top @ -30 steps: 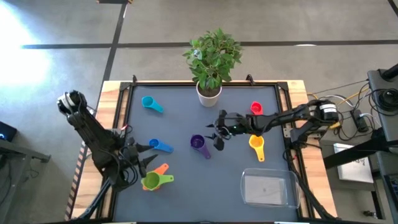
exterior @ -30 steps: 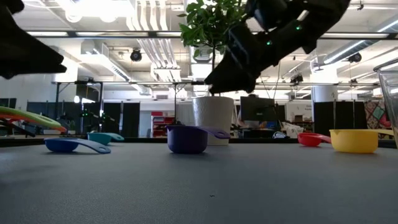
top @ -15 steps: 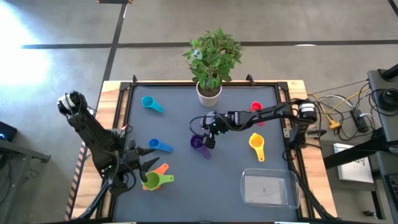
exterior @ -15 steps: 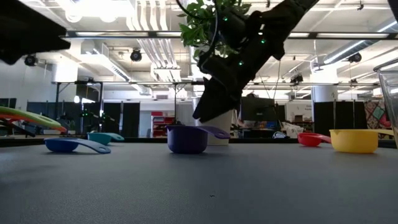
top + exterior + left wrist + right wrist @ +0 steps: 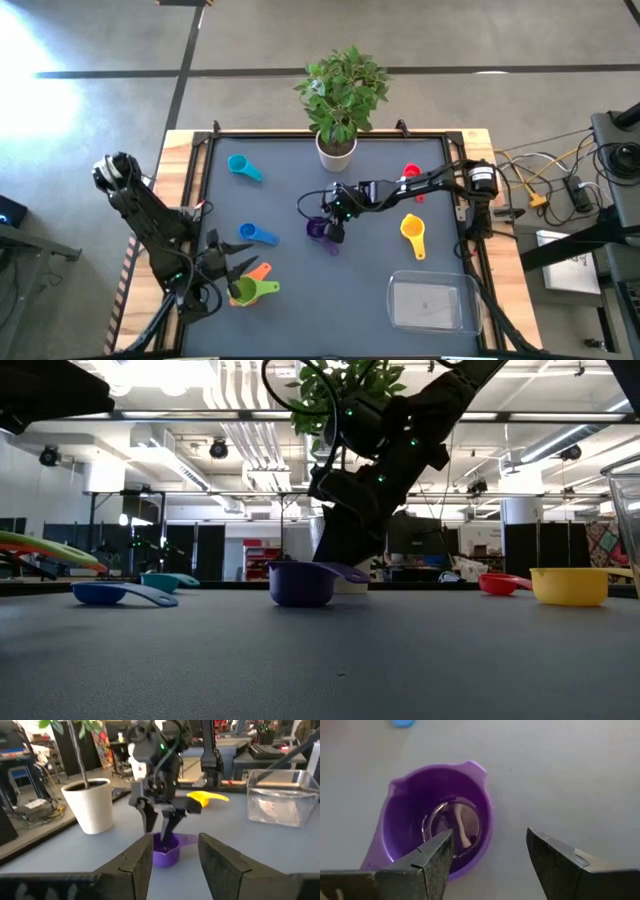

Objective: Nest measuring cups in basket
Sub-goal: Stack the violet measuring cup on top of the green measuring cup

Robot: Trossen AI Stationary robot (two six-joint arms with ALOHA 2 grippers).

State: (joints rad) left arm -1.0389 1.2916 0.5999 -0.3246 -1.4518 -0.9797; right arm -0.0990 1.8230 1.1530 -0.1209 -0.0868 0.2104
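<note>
The purple cup (image 5: 321, 232) stands upright mid-table. My right gripper (image 5: 335, 220) is open just above it, pointing down. In the right wrist view one finger (image 5: 436, 854) hangs over the cup's hollow (image 5: 442, 822) and the other finger (image 5: 555, 857) is outside the wall. Blue (image 5: 258, 235), teal (image 5: 240, 166), red (image 5: 411, 175) and yellow (image 5: 412, 232) cups rest on the mat. The green cup (image 5: 245, 291) and orange cup (image 5: 259, 271) lie beside my open left gripper (image 5: 232, 262). The clear basket (image 5: 432, 303) sits near the right front corner.
A white plant pot (image 5: 337, 150) with a leafy plant stands at the far edge, just behind the purple cup. The table has raised black rails (image 5: 200, 170). Open mat lies between the purple cup and the basket, with the yellow cup beside that stretch.
My right gripper has moved toward the table's left and come down, from beside the purple cup to right over it, its fingers now straddling the cup's wall. The cups have stayed put.
</note>
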